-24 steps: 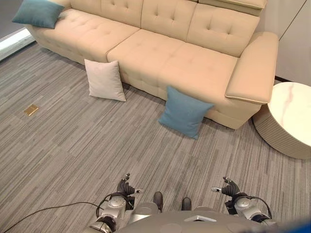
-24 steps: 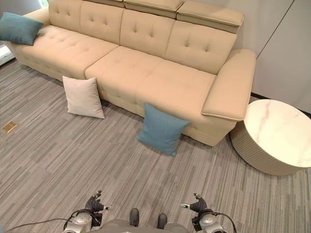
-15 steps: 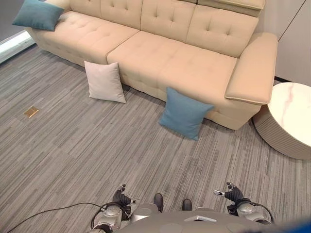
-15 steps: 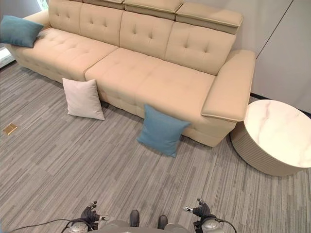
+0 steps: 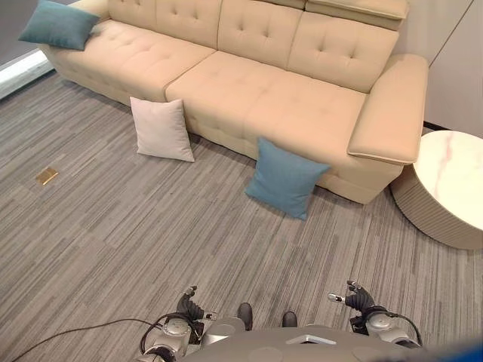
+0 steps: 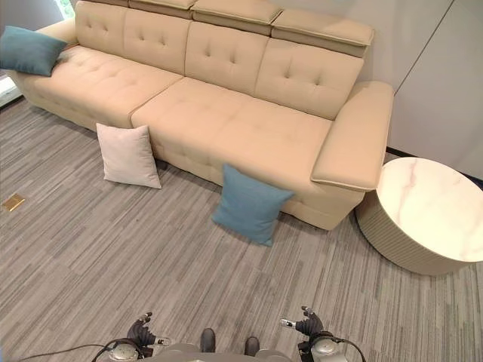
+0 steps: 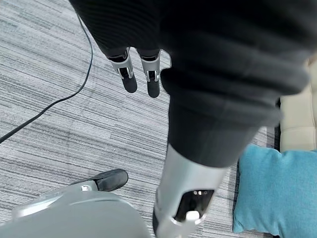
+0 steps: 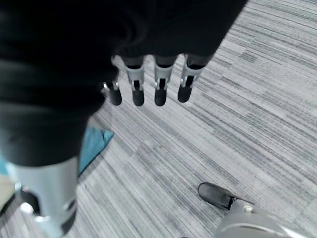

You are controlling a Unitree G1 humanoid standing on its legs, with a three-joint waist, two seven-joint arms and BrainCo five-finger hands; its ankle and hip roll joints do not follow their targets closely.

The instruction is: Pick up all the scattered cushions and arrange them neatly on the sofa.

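Left eye view: beige sofa (image 5: 256, 83) along the far side, teal cushion (image 5: 59, 24) already up on its far left seat. Cream cushion (image 5: 160, 129) upright on the grey carpet (image 5: 113, 241), leaning against the sofa front. Second teal cushion (image 5: 287, 178) likewise on the floor, propped against the sofa base nearer the right armrest. Round marble-topped table (image 5: 453, 185) just beside that armrest. Brass floor plate (image 5: 47, 176) off to the left. Left hand (image 5: 189, 305) and right hand (image 5: 358, 298) low at the near edge, well apart from every cushion. Wrist views: fingers (image 7: 141, 74) straight and relaxed (likewise the right (image 8: 148, 82)), apparently grasping nothing, thumbs partly hidden.
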